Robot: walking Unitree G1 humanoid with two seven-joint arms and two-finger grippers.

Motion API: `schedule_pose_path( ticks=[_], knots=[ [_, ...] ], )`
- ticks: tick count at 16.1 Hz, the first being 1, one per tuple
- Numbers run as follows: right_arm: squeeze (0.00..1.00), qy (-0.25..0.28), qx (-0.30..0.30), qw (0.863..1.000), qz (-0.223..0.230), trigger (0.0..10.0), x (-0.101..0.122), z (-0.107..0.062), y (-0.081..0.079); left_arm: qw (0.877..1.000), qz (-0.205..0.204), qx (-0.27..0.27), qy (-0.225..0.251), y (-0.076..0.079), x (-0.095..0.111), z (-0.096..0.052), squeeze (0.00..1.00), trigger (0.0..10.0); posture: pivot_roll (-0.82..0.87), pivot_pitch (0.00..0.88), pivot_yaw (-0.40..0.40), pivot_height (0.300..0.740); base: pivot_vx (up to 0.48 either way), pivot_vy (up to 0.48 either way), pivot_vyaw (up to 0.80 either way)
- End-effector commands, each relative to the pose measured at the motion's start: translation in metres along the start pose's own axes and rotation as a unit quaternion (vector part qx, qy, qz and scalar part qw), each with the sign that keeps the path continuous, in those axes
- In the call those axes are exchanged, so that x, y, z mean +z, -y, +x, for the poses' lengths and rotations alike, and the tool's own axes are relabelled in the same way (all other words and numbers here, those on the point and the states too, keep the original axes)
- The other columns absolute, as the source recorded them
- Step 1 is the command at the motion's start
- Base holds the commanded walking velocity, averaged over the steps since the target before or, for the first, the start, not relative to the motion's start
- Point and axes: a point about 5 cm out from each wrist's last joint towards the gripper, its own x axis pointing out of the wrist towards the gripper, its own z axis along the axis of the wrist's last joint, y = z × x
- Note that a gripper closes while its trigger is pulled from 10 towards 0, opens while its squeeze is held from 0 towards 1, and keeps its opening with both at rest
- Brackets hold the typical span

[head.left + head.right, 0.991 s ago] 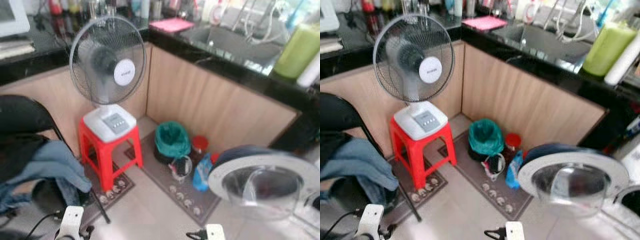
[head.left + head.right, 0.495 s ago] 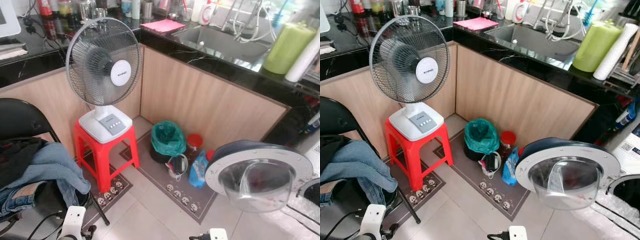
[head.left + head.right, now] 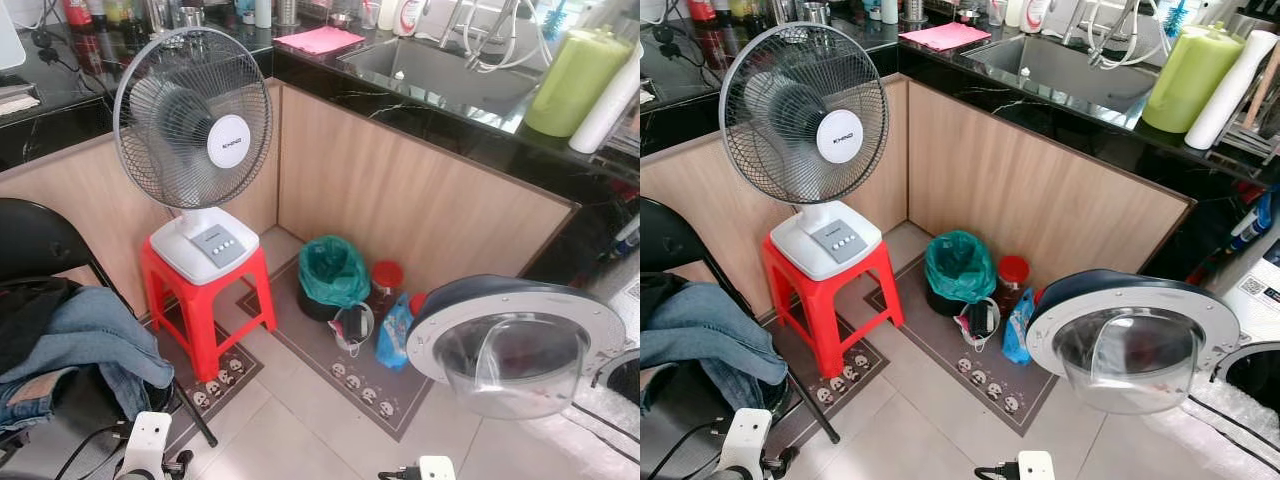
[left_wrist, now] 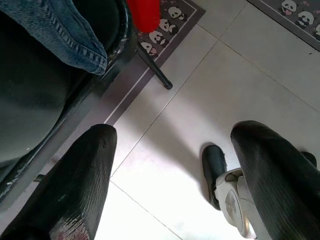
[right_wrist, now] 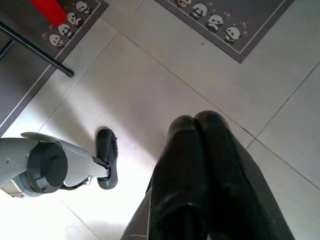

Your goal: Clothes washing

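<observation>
The washing machine's round door (image 3: 515,345) stands swung open at the right, its clear bowl facing me. Blue jeans (image 3: 85,340) and dark clothes lie heaped on a black chair (image 3: 35,240) at the left. Both arms hang low. The left gripper (image 4: 175,134) is open above the tiled floor beside the chair, with a jeans hem (image 4: 60,30) close by in the left wrist view. The right gripper (image 5: 196,120) is shut and empty over bare tiles. Their white wrists (image 3: 145,450) (image 3: 430,468) show at the lower edge.
A fan (image 3: 195,120) stands on a red stool (image 3: 205,305) in the corner. A green-lined bin (image 3: 335,275), a red-lidded jar (image 3: 385,280) and a blue bag (image 3: 395,335) sit on a panda mat (image 3: 370,385). A black counter with a sink (image 3: 450,75) runs behind.
The camera has steadied and shifted a little, so the blur is gone and the scene sits slightly further left. Nothing in the room has moved; both arms still hang.
</observation>
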Motion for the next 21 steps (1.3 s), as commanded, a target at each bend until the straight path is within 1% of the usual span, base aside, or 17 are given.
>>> schedule_pose_path(
  ticks=[1, 2, 4, 8, 17, 20, 21],
  knots=[
    [0.0, -0.001, -0.007, 1.0, 0.0, 10.0, -0.0011, -0.001, 0.0045, 1.0, 0.006, -0.005, 0.003, 0.0027, 0.0002, 0.0002, 0.0, 10.0, 0.18, 0.0, -0.086, 0.74, 0.0, -0.262, 0.0],
    [0.0, -0.002, -0.006, 1.0, -0.003, 10.0, -0.0018, -0.0013, 0.0046, 1.0, 0.015, -0.005, 0.004, 0.0029, 0.0, 0.0, 0.0, 10.0, 0.18, 0.0, -0.086, 0.74, 0.0, -0.244, 0.0],
    [0.0, -0.002, -0.006, 1.0, -0.004, 10.0, -0.002, -0.0014, 0.0045, 1.0, 0.02, -0.004, 0.004, 0.0027, 0.0, 0.0, 0.0, 10.0, 0.18, 0.0, -0.085, 0.74, 0.0, 0.0, 0.0],
    [0.0, -0.002, -0.006, 1.0, -0.004, 10.0, -0.0014, -0.0013, 0.0049, 1.0, 0.024, -0.002, 0.006, 0.0026, 0.001, 0.0002, 0.0, 10.0, 0.18, 0.0, -0.087, 0.74, 0.0, -0.439, 0.0],
    [0.0, -0.001, -0.007, 1.0, -0.005, 10.0, -0.0005, -0.0011, 0.006, 1.0, 0.001, 0.001, 0.009, 0.0032, 0.0011, 0.0003, 0.0, 10.0, 0.19, 0.0, -0.098, 0.74, 0.0, 0.0, 0.0],
    [0.0, 0.001, -0.009, 1.0, -0.003, 10.0, -0.0004, -0.0013, 0.0063, 0.999, -0.027, 0.023, 0.039, 0.0009, 0.0048, -0.0007, 0.0, 10.0, 0.19, 0.0, -0.096, 0.74, 0.0, 0.0, 0.0],
    [0.0, 0.003, -0.012, 1.0, -0.005, 10.0, 0.0002, -0.0013, 0.0068, 0.998, -0.027, 0.023, 0.053, 0.0008, 0.0075, -0.0009, 0.0, 10.0, 0.19, 0.0, -0.099, 0.74, 0.0, 0.0, 0.0]
  ],
)
